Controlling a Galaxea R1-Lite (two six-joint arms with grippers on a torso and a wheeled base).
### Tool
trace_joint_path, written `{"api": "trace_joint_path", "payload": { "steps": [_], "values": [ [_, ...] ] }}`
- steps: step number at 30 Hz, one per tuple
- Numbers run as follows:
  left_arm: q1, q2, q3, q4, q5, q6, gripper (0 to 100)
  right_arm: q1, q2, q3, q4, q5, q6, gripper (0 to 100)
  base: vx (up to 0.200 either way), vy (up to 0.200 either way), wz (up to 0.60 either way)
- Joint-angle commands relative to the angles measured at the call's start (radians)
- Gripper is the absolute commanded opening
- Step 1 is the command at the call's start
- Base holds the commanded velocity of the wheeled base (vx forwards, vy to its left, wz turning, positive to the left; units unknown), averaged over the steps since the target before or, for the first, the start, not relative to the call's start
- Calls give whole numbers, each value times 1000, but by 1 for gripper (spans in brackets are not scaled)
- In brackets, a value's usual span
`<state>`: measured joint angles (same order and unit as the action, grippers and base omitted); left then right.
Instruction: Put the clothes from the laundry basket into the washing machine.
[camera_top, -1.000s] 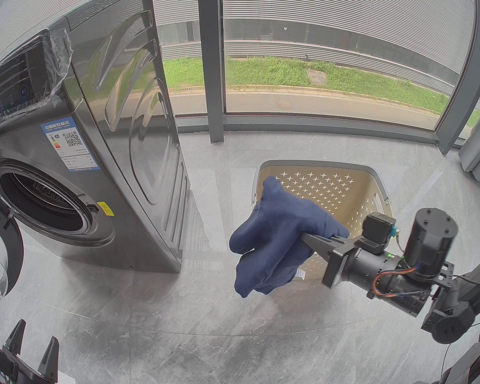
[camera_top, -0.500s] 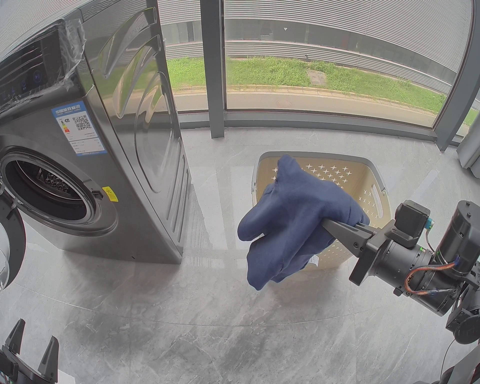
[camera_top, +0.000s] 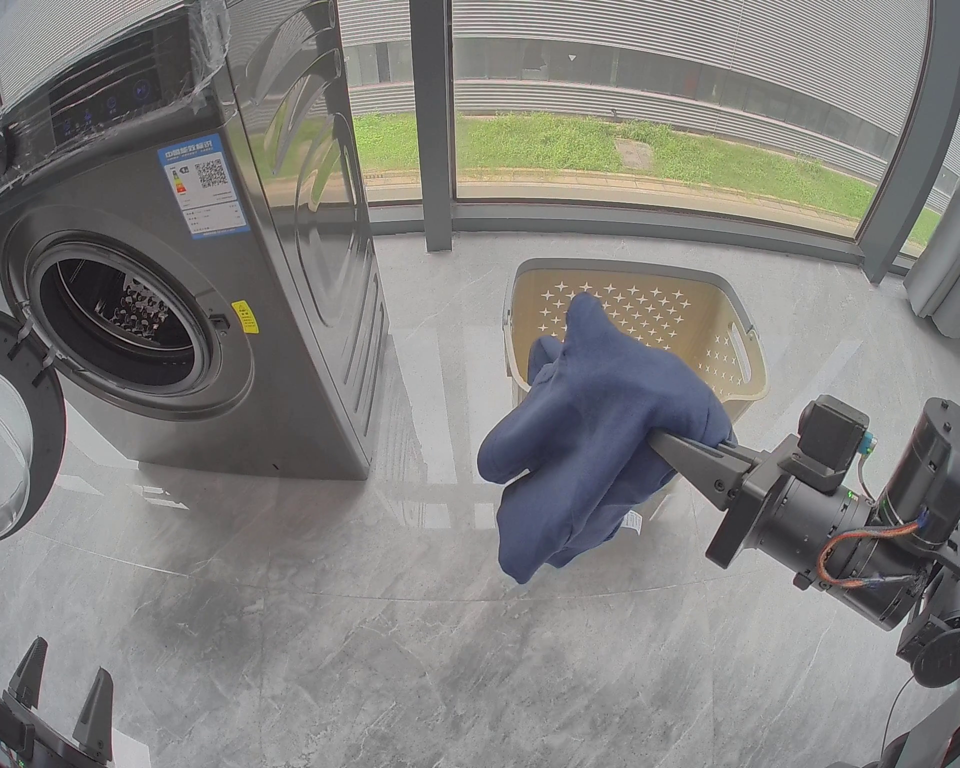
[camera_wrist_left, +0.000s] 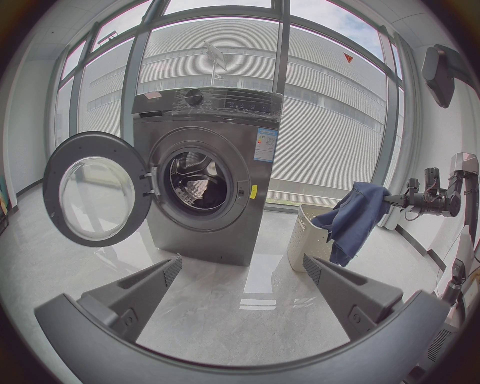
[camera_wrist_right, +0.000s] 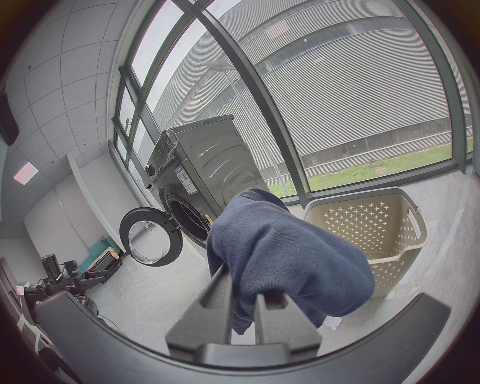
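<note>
Carry step: right gripper clamped on blue garment, hanging in air just in front of basket. Left gripper wide, empty. Next: swing to washer drum opening, push in, release

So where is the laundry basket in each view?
Head view: laundry basket upper centre, behind the blue garment.
Left wrist view: basket beside the washing machine, behind the garment.
Right wrist view: basket behind the garment, by the window.
Shared landmark: the washing machine's open door.
</note>
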<state>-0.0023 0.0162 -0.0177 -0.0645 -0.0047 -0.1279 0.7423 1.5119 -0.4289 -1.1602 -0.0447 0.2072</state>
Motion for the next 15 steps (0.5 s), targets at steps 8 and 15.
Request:
{"api": "trace_joint_path", "payload": {
  "steps": [8,15],
  "values": [
    [-1,-16,18,0,2,-6,100,15,5,1,-1,0,1,0,0,75,0],
    [-1,-16,15,8,34,-4,100,15,7,2,-1,2,1,0,0,200,0]
  ]
}}
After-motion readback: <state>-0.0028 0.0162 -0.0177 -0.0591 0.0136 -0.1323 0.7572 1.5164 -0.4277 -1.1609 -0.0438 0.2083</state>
